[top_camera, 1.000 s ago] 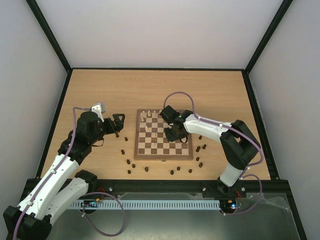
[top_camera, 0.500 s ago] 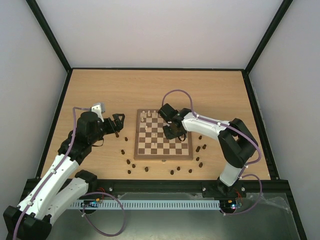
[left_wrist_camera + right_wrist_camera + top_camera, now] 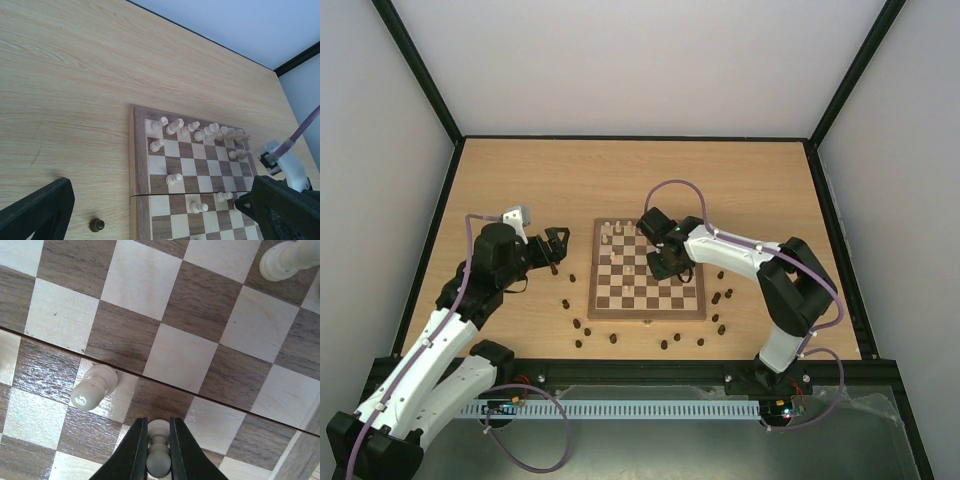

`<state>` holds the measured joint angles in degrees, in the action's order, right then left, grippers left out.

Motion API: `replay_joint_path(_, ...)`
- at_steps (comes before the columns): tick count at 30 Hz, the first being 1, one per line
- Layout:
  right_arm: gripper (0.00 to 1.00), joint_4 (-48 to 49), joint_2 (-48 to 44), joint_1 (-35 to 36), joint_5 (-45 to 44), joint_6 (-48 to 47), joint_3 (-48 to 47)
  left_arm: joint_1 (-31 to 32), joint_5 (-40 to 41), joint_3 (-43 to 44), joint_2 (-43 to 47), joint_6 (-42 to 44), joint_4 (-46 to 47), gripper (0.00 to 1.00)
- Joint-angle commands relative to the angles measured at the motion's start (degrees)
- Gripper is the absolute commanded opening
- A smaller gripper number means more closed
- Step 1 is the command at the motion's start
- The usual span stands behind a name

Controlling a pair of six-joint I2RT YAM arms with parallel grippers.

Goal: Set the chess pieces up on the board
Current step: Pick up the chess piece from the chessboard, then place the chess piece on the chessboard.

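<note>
The board (image 3: 630, 300) lies mid-table, with a row of cream chess pieces (image 3: 612, 233) along its far edge and a few cream pawns further in. Dark chess pieces (image 3: 578, 323) are scattered on the table around it. My right gripper (image 3: 663, 263) hangs over the board's right half. In the right wrist view it (image 3: 159, 437) is shut on the neck of an upright cream pawn (image 3: 159, 460) that stands on the board (image 3: 180, 357). My left gripper (image 3: 555, 250) hovers open left of the board; its wrist view shows nothing between the wide fingers (image 3: 37, 210).
Another cream pawn (image 3: 95, 387) stands one square left of the held one. A dark pawn (image 3: 96, 225) sits on the table beside the board's rim (image 3: 135, 150). More dark pieces (image 3: 722, 296) lie right of the board. Black frame rails border the table.
My right gripper's jaws have closed onto the cream pawn, and that arm shifted slightly toward the far side. The left arm has not moved.
</note>
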<state>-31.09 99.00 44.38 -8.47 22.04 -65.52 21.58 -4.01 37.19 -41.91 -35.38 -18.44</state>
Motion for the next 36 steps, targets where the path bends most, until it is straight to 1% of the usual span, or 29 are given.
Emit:
replay_joint_path(1, 0.06, -4.0, -2.0, 0.3, -1.0, -0.2, 0.4, 0.3, 0.2, -0.3, 0.0, 0.0, 0.1, 1.00)
replay_joint_path(5, 0.06, -4.1, -2.7, 0.2, -2.7, -0.3, -1.0, 0.3, 0.2, -0.6, -0.2, -0.1, 0.6, 0.99)
replay_joint_path(10, 0.06, -4.2, -1.1, -1.4, -3.7, -1.0, -5.6, 0.3, 0.3, -0.5, -0.6, -0.2, 0.6, 0.99)
replay_joint_path(20, 0.06, -5.3, 5.9, -3.5, -4.3, -2.0, -14.4, 0.3, 1.2, -0.5, -0.6, 0.2, 0.1, 0.99)
replay_joint_path(26, 0.05, -4.6, 8.6, -4.4, -4.3, -2.2, -15.2, 0.3, 1.3, -0.4, -1.3, 0.4, 0.4, 0.99)
replay_joint_path(36, 0.05, -3.6, 10.1, -6.9, -3.7, -2.5, -15.3, 0.3, 1.1, -0.4, -2.1, 0.5, 1.2, 0.99)
